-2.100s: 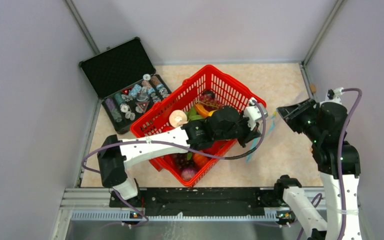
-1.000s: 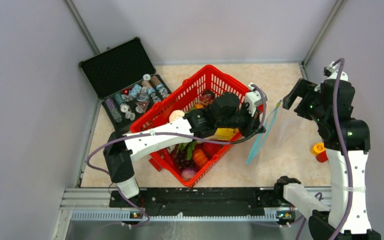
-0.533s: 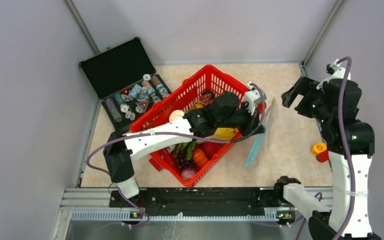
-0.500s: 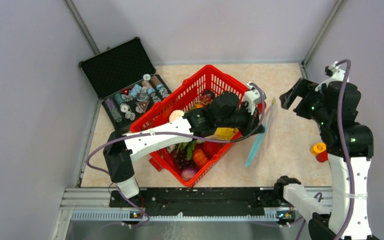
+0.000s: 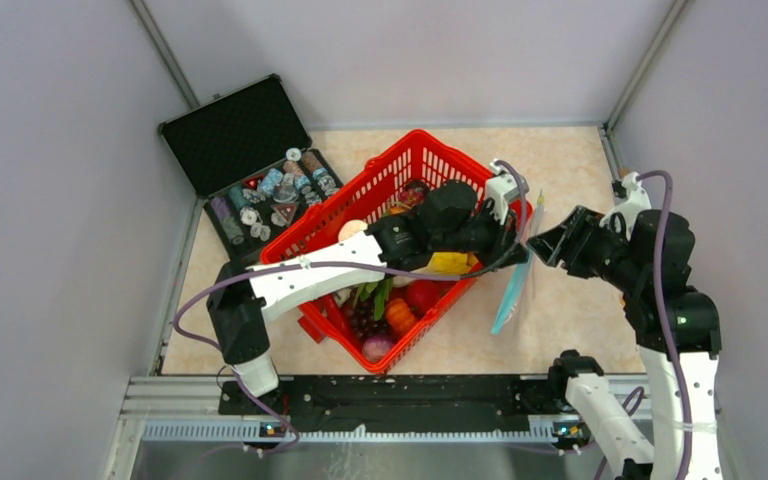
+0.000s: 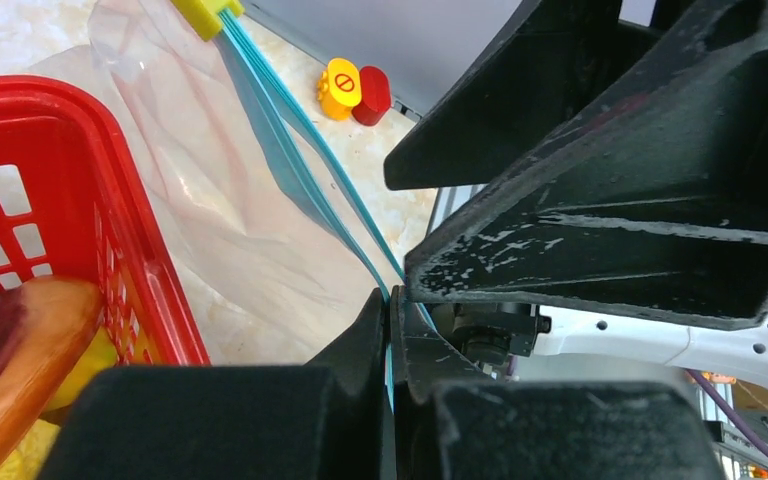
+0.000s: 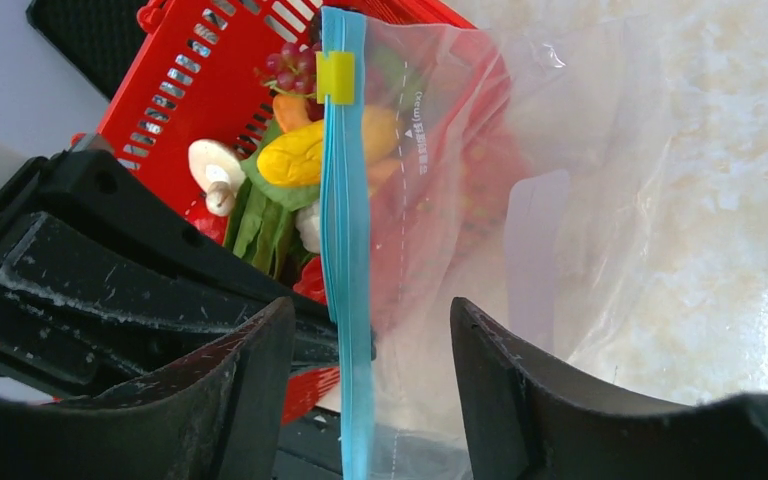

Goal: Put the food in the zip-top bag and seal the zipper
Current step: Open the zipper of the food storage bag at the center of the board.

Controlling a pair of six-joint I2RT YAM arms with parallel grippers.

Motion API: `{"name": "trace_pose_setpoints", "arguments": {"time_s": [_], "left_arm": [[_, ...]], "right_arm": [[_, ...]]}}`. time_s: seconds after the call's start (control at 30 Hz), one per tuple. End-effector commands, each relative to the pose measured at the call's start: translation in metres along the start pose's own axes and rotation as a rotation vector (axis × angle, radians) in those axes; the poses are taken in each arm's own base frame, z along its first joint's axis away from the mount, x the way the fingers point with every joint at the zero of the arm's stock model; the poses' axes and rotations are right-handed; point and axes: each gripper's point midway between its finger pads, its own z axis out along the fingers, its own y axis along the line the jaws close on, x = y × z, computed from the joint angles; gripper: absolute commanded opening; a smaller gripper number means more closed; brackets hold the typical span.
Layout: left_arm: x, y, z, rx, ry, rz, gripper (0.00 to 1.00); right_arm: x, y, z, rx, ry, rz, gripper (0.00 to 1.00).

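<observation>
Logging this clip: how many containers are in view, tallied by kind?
red basket: 1
black case: 1
zip-top bag: 1
Total: 3

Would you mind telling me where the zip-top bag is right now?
In the top view, the zip-top bag hangs right of the red basket, its blue edge pinched in the left tool, with the open right tool close on its right.
</observation>
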Motion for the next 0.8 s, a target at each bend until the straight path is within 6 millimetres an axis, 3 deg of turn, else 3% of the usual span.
{"name": "trace_pose_setpoints", "arguments": {"time_s": [0.0, 0.63, 0.77], "left_arm": [[-0.028, -0.013, 0.003, 0.046, -0.075, 0.013, 0.0], [-0.026, -0.009, 0.004, 0.029, -0.065, 0.016, 0.0], [-0.024, -0.008, 0.006, 0.024, -0.063, 0.012, 0.0]], "right_arm": [[-0.014, 0.003, 0.008, -0.009, -0.028, 0.0, 0.55], [-0.021, -0.018, -0.003, 0.145, -0.019, -0.023, 0.45], [-0.025, -0.011, -0.007, 0.125, -0.019, -0.037, 0.45]]}}
